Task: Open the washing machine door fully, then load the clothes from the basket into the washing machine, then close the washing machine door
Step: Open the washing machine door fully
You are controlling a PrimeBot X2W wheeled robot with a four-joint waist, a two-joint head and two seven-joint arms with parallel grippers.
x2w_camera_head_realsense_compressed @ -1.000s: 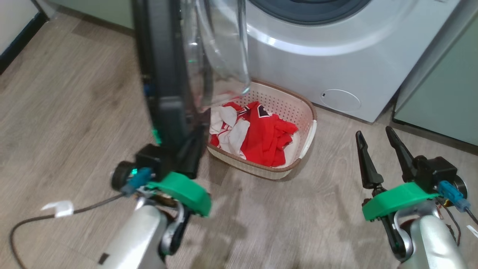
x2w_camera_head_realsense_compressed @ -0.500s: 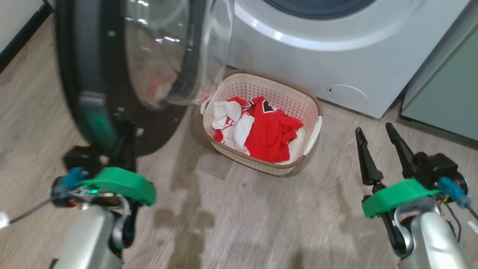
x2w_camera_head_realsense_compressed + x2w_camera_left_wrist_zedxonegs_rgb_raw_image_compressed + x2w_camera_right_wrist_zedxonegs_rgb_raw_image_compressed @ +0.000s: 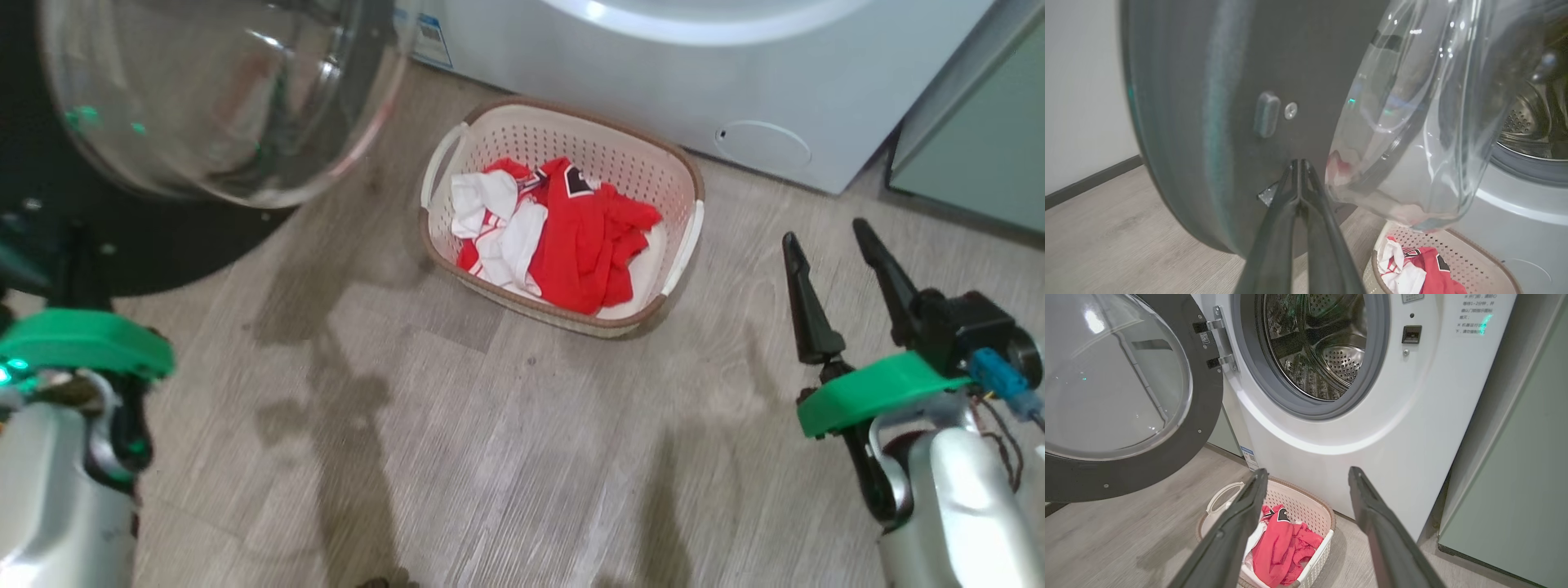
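Grey wood-plank floor (image 3: 457,425) before the big white front-loading washing machine (image 3: 653,73). Head view: the large round black-rimmed glass door (image 3: 204,106) stands wide; I judge opening nearly done, loading and closing outstanding. Red-and-white jersey clothes (image 3: 580,245) lie in the cream perforated basket (image 3: 608,143). My right claw (image 3: 826,237) is spread, empty, apart from it. Left wrist view: left claw (image 3: 1299,165) pressed together, tips against the door's inner face. Right wrist view: drum mouth (image 3: 1314,347) empty.

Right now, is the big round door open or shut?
Open. The washing machine door hangs swung out on its hinges, and the drum mouth of the washing machine stands uncovered.
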